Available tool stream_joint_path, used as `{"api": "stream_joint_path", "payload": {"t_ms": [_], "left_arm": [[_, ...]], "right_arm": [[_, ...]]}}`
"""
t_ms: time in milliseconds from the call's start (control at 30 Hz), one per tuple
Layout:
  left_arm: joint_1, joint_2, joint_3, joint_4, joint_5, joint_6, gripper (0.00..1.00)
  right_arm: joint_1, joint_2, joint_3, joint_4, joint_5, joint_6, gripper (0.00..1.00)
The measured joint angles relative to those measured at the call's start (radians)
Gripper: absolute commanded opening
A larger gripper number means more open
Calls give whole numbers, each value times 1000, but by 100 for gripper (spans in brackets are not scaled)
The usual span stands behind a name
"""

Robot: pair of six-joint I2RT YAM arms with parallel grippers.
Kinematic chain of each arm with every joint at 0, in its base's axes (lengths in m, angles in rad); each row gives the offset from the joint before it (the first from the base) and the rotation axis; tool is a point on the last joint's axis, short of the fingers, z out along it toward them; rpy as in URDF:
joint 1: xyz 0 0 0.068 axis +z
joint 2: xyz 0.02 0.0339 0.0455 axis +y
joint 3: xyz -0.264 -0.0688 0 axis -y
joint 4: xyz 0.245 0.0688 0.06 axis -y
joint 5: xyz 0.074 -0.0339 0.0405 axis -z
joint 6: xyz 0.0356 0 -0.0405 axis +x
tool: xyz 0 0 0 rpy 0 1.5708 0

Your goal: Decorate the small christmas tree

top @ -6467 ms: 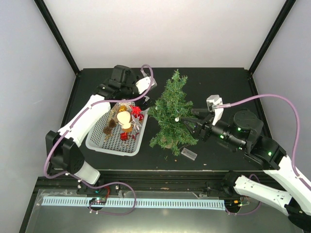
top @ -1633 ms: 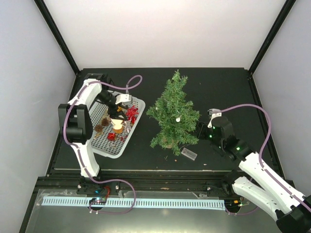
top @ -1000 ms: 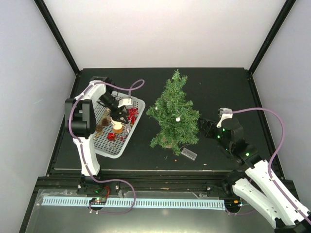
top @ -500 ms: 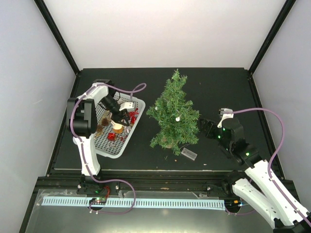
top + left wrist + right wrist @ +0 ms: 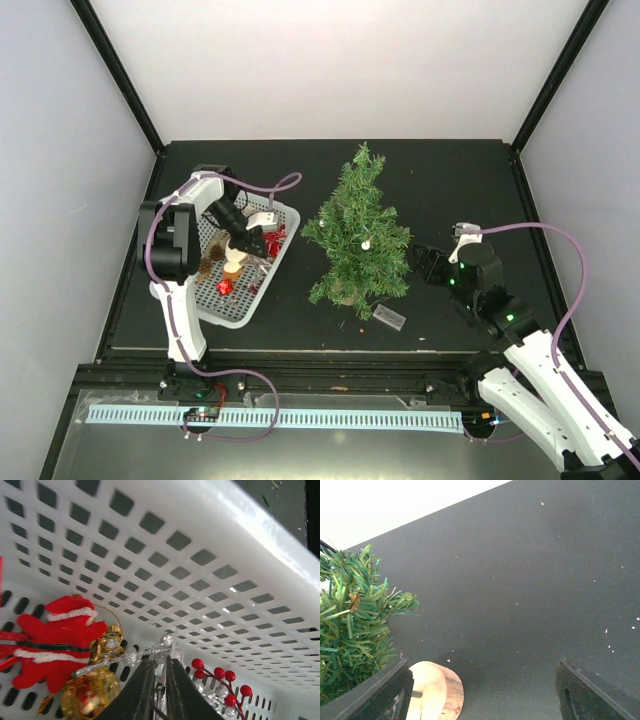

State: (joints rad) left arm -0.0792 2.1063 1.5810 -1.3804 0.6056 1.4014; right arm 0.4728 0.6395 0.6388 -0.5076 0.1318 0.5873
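Ok so here's the scene: the small christmas tree [image 5: 357,240] stands upright around the middle of the black desk [image 5: 450,180], on its round wooden base [image 5: 437,690], just right of the white basket [image 5: 240,305] but not touching it. There's one tiny white ornament [image 5: 366,244] hanging on the right side of the branches, and a little clear plastic case [image 5: 390,318] lies on the desk right by the foot of the tree. The left arm is bent down into the basket, and the left end effector [image 5: 161,667] has its fingers pinched nearly together on a clear beaded sprig [image 5: 150,652], with a thin silvery bit of it caught between the tips. Right around it in the wrist view you get a red Santa figure [image 5: 55,640] lying on the basket floor to the left, a gold bell [image 5: 90,697] touching it just below, and a red berry sprig [image 5: 220,675] off to the right of the fingers, all close to the basket's perforated wall. From above the basket contents are kind of a jumble, some red, cream and brown stuff I can't sort out. The right end effector [image 5: 480,700] sits low on the desk just beside the tree's lower right branches, fingers spread wide apart with nothing between them but bare desk, pointed past the wooden base.
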Motion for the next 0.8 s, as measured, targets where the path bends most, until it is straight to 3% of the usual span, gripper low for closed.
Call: {"api": "stream_joint_path", "payload": {"t_ms": [100, 367, 567, 800], "left_arm": [[0, 0, 55, -24, 1, -5, 2], [1, -58, 243, -97, 11, -14, 1], [0, -165, 253, -127, -17, -28, 2], [-26, -348, 252, -135, -138, -48, 2]], "right_arm": [[-2, -2, -2, -2, -1, 0, 78], [-3, -27, -2, -10, -4, 1, 78], [-3, -55, -2, -18, -4, 0, 77], [-3, -146, 2, -27, -94, -78, 67]]}}
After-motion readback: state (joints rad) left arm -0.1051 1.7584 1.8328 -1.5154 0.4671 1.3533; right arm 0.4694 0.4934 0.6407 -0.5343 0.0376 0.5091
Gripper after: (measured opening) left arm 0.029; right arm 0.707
